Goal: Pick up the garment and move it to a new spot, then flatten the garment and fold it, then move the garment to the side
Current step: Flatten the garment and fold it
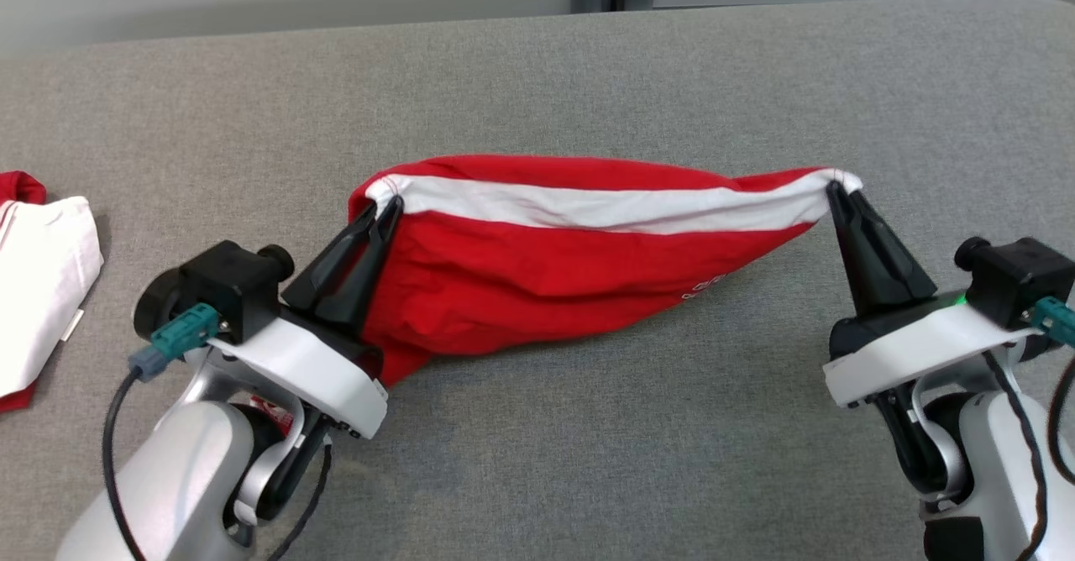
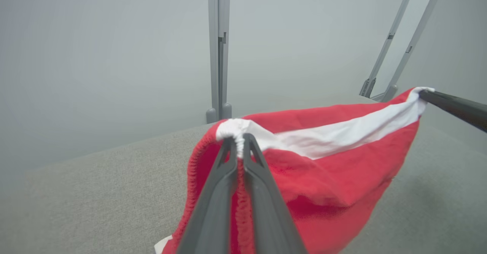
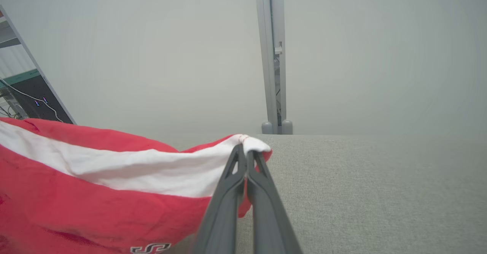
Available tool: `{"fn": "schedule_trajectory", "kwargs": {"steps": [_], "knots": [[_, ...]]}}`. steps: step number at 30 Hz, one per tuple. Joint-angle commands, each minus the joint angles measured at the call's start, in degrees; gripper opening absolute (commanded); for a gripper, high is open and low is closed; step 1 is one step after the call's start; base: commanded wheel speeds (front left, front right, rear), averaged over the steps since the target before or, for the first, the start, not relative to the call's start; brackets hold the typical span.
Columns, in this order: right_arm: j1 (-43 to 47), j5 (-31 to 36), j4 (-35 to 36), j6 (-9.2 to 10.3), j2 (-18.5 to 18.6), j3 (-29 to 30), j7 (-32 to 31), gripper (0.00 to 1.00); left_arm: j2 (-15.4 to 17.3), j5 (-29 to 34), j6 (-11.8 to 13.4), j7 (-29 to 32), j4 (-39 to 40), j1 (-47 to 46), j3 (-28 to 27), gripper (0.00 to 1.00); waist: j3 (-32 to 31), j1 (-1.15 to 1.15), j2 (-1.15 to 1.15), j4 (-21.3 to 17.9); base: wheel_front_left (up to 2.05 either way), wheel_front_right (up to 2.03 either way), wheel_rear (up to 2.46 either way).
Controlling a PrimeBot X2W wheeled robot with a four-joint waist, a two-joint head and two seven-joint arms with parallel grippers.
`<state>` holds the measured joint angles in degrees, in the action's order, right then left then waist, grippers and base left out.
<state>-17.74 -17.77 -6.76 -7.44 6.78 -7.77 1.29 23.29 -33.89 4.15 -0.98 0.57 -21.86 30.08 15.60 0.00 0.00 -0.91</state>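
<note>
Left claw: the left gripper (image 1: 387, 206), two long dark fingers, is pinched tight on a bunched white corner of the garment.
Right claw: the right gripper (image 1: 841, 188) is pressed together on the opposite corner.
Task thing: we note the red cloth garment with a white edge band (image 1: 537, 275) strung between both claws. The band is taut and raised, and the wrinkled belly sags onto the table's middle.
Head view adds: a folded white-and-red cloth (image 1: 42, 267), well apart at the left edge.
Right wrist view adds: outlined dark lettering (image 3: 150, 248) and a dark rack with a loose cable (image 3: 26, 94).
Surface: grey coarse-woven table top (image 1: 588, 65).
Far: a slim grey metal post (image 2: 218, 48) against a pale wall.
</note>
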Motion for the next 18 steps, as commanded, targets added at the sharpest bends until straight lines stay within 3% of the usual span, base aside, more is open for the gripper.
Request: {"fn": "schedule_trajectory", "kwargs": {"steps": [1,10,18], "knots": [[-1.29,-0.15,1.20,-0.10,0.10,0.52,0.79,0.00,0.85,0.17,0.20,0.50,1.39,-1.36,-0.54,0.00,-0.89,0.00,0.00,-0.17,0.00,0.00,0.00],[-7.88,0.79,11.78,-0.10,1.68,4.27,0.16,0.00,4.03,0.71,0.55,3.28,11.33,-8.27,-3.91,0.00,-4.14,0.00,0.00,-0.29,0.00,0.00,0.00],[-10.97,2.27,20.12,-0.10,1.59,8.32,-3.41,0.00,4.37,0.69,1.98,3.65,14.89,-13.02,-6.87,0.00,-6.73,0.00,0.00,-0.39,0.00,0.00,0.00]]}}
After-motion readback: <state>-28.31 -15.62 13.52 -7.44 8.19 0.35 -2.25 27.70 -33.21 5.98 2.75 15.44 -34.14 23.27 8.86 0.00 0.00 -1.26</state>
